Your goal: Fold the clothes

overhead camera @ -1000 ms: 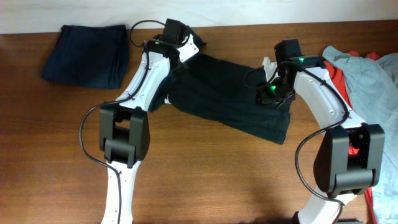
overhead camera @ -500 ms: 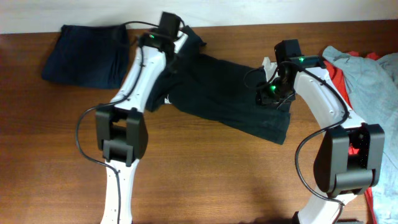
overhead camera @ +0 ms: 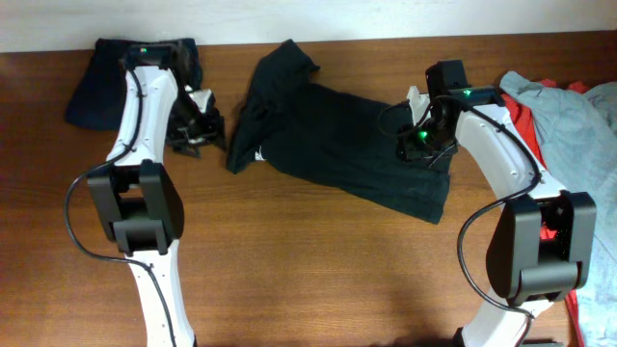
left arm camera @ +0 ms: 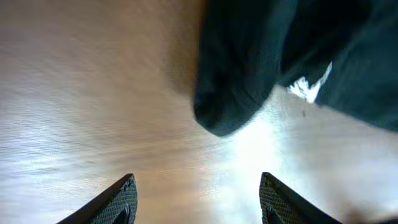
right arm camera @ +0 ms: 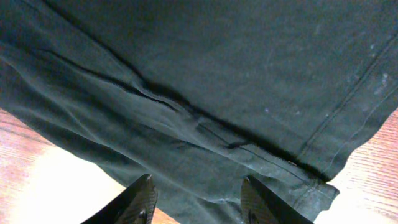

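Observation:
The black T-shirt [overhead camera: 337,145] lies spread on the table, one sleeve bunched at the top left, a small white mark [overhead camera: 258,155] at its left edge. My left gripper [overhead camera: 198,130] is off the shirt to its left, above bare wood. In the left wrist view it [left arm camera: 199,202] is open and empty, with the sleeve [left arm camera: 242,74] and white mark [left arm camera: 308,88] ahead. My right gripper [overhead camera: 421,146] hovers over the shirt's right part. Its jaws [right arm camera: 199,202] stand open above the dark cloth [right arm camera: 205,81].
A folded navy garment [overhead camera: 101,92] lies at the back left, behind the left arm. A pale grey-blue garment [overhead camera: 569,106] and a red one [overhead camera: 525,120] are piled at the right edge. The table's back edge [overhead camera: 386,39] runs close behind the shirt.
My left gripper let go of the shirt's top left sleeve, opened, and swung left off the shirt. The sleeve now lies bunched. The right arm has not moved.

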### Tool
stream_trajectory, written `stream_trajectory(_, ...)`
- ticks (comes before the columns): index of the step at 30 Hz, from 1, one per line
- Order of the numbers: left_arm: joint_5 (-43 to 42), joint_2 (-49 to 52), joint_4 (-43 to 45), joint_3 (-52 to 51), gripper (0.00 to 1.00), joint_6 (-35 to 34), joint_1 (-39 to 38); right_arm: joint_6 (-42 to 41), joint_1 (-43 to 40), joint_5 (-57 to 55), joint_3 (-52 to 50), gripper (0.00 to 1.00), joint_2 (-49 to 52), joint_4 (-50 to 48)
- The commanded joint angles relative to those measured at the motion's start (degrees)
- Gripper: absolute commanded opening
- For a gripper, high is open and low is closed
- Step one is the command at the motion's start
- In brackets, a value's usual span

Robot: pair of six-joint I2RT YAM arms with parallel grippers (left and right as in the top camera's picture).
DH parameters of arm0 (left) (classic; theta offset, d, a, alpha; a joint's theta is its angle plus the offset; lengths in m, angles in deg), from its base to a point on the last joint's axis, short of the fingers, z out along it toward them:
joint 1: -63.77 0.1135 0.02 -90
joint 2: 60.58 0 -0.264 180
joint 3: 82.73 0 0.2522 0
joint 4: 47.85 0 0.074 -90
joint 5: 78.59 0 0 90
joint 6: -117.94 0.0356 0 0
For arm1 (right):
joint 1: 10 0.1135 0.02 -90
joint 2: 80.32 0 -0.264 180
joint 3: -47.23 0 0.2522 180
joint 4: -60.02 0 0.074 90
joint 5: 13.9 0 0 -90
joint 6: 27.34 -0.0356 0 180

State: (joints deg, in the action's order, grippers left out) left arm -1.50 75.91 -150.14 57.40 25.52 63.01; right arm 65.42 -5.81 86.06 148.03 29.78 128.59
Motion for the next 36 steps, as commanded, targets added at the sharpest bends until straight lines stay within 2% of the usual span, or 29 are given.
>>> stream_trajectory(1,-4.8,-1.0,-0.3,-2.6,0.66,0.9,-1.6,-0.2,0.2,-0.7,-0.4,0.5,-0.1,-0.2)
stream_trajectory(5,-4.7,-1.0,1.0,-4.8,0.71,0.9,-3.3,-0.2,0.2,-0.7,-0.5,0.5,-0.1,-0.2)
stream_trajectory(10,-1.8,-1.0,5.8,-7.5,0.72,-1.4,-3.8,-0.2,0.3,-0.7,-0.7,0.5,-0.1,-0.2)
stream_trajectory(17,5.3,-1.0,7.1,-9.1,0.72,-1.9,-4.6,-0.2,0.2,-0.7,-1.0,0.5,-0.1,-0.2)
stream_trajectory(31,10.6,-1.0,11.9,-12.7,0.72,-5.8,-5.7,-0.2,0.2,-0.7,-1.0,0.5,-0.1,-0.2)
stream_trajectory(36,11.3,-1.0,12.7,-12.8,0.68,-5.7,-5.7,-0.2,0.2,-0.7,-1.0,0.5,-0.1,-0.2)
